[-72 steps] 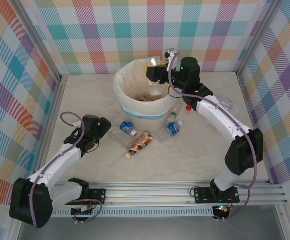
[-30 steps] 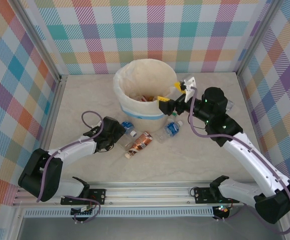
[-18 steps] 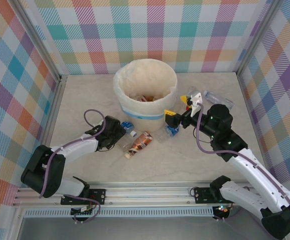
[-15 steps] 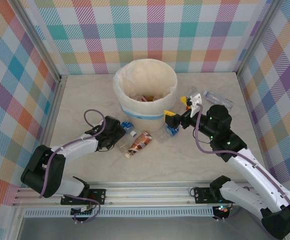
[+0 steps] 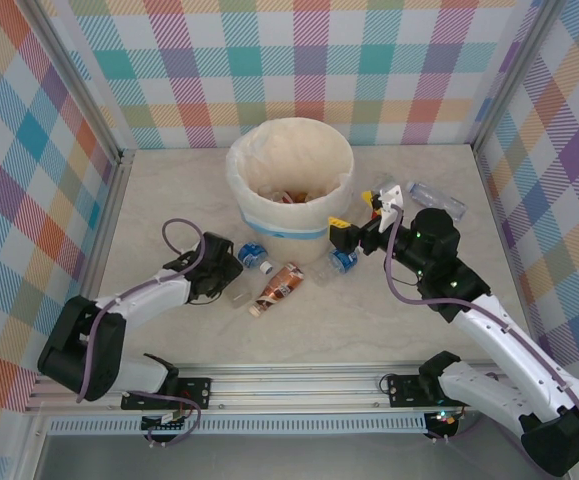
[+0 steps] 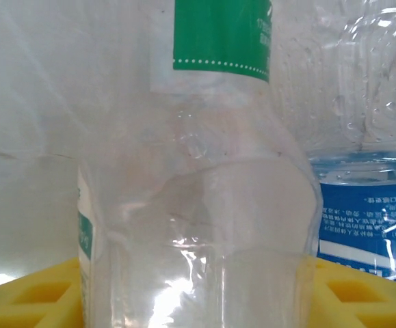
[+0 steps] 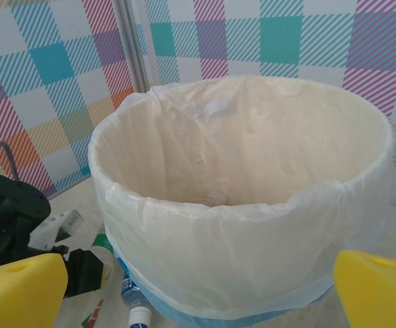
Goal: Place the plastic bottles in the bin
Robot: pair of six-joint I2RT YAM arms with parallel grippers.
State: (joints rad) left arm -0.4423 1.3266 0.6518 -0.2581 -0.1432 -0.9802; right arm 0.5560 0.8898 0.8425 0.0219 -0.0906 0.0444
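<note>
Item: left arm. Runs low from its base at lower left of the top view, elbow out, forearm along the table toward centre frame. Left gripper (image 5: 224, 277) points steeply down just below and left of the bin (image 5: 269, 215). Its yellow fingers (image 6: 27, 294) sit against both sides of a clear green-labelled bottle (image 6: 204, 205), whose wall is creased.

Item: right arm. Rises from lower right, bent at the elbow, wrist turned toward the bin. Right gripper (image 5: 341, 234) is spread wide with nothing between the fingers, just right of the bin wall.

Item: bottles on table. Blue-labelled bottle (image 5: 254, 256) touching the held one; brown-labelled bottle (image 5: 279, 284) near centre; second blue-labelled bottle (image 5: 345, 262) below the right gripper; clear bottle (image 5: 436, 197) at upper right.
</note>
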